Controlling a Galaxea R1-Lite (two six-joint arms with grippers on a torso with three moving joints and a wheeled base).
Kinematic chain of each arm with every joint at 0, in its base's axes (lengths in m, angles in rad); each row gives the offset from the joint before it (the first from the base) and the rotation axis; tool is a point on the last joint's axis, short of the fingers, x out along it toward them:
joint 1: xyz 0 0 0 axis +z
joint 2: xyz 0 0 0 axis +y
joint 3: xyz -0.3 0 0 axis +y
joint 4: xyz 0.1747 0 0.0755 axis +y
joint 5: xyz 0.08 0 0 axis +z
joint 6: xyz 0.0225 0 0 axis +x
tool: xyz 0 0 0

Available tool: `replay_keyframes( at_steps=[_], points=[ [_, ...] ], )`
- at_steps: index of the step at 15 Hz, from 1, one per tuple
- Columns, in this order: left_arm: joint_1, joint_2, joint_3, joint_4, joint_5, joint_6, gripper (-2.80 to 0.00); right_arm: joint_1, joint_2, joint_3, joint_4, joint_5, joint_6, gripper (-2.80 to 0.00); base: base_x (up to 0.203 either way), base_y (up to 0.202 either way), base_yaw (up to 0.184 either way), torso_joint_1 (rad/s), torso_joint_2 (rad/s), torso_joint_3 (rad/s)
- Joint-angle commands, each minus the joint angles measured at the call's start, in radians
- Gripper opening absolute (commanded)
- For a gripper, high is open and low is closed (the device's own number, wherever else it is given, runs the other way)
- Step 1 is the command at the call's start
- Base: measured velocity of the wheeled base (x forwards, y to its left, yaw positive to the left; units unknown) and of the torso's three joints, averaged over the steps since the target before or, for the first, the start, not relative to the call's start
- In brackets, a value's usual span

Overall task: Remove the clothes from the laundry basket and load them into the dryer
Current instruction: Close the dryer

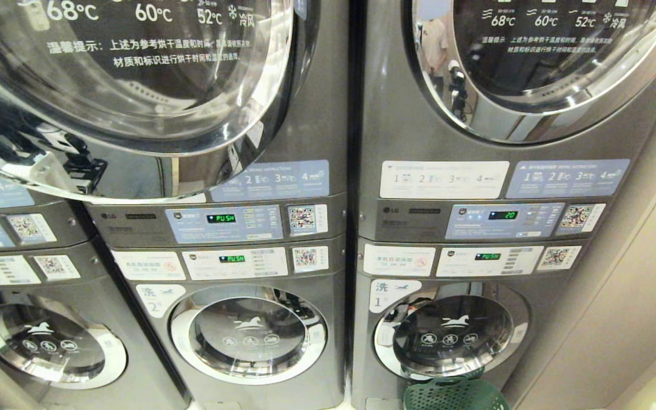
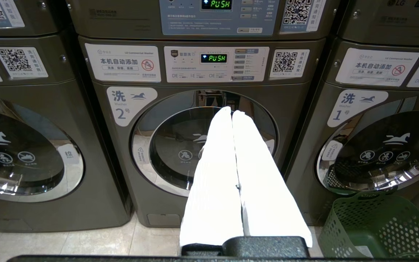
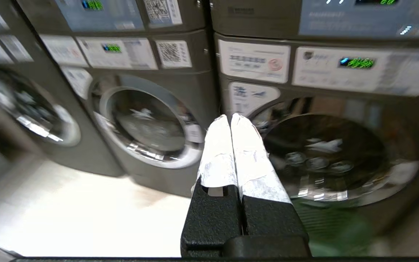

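Pale beige stone floor tiles (image 2: pixel 86 242) run beneath the machines. A plain cream wall panel (image 1: pixel 635 296) rises at the right.

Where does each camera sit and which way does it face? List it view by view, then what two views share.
Head view: up on the head, facing the stacked machines; the dryer door swung open, no arm showing.
Left wrist view: behind the shut left end effector, facing washer 2.
Right wrist view: behind the shut right end effector, facing the lower washers.
Shared: head and left wrist views both show the laundry basket.
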Motion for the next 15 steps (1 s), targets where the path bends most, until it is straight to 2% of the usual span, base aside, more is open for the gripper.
replay_keyframes(
  at_steps=[1,3,4,6,8,11,12,15],
  points=[
    [0.000,0.000,0.000,0.000,0.000,-0.001,-2.80,0.027,-0.217,0.002,0.130,-0.054,-0.225,-2.80,0.000,0.000,0.000,0.000,0.00,0.000],
    [0.000,0.000,0.000,0.000,0.000,-0.001,-2.80,0.051,-0.374,-0.044,0.383,-0.153,-0.232,-2.80,0.000,0.000,0.000,0.000,0.00,0.000],
    [0.000,0.000,0.000,0.000,0.000,-0.001,-2.80,0.058,-0.421,-0.054,0.466,-0.205,-0.205,-2.80,0.000,0.000,0.000,0.000,0.00,0.000],
    [0.000,0.000,0.000,0.000,-0.001,-0.001,-2.80,0.068,-0.431,-0.046,0.413,-0.290,-0.083,-2.80,0.000,0.000,0.000,0.000,0.00,0.000],
    [0.000,0.000,0.000,0.000,0.000,-0.001,-2.80,0.070,-0.429,-0.040,0.404,-0.315,-0.137,-2.80,0.000,0.000,0.000,0.000,0.00,0.000],
    [0.000,0.000,0.000,0.000,0.000,-0.001,-2.80,0.070,-0.429,-0.043,0.421,-0.326,-0.341,-2.80,0.000,0.000,0.000,0.000,0.00,0.000],
    [0.000,0.000,0.000,0.000,-0.001,-0.001,-2.80,0.070,-0.429,-0.039,0.430,-0.352,-0.365,-2.80,0.000,0.000,0.000,0.000,0.00,0.000],
    [0.000,0.000,0.000,0.000,-0.001,-0.001,-2.80,0.070,-0.429,-0.043,0.447,-0.352,-0.344,-2.80,0.000,0.000,0.000,0.000,0.00,0.000]
  ],
)
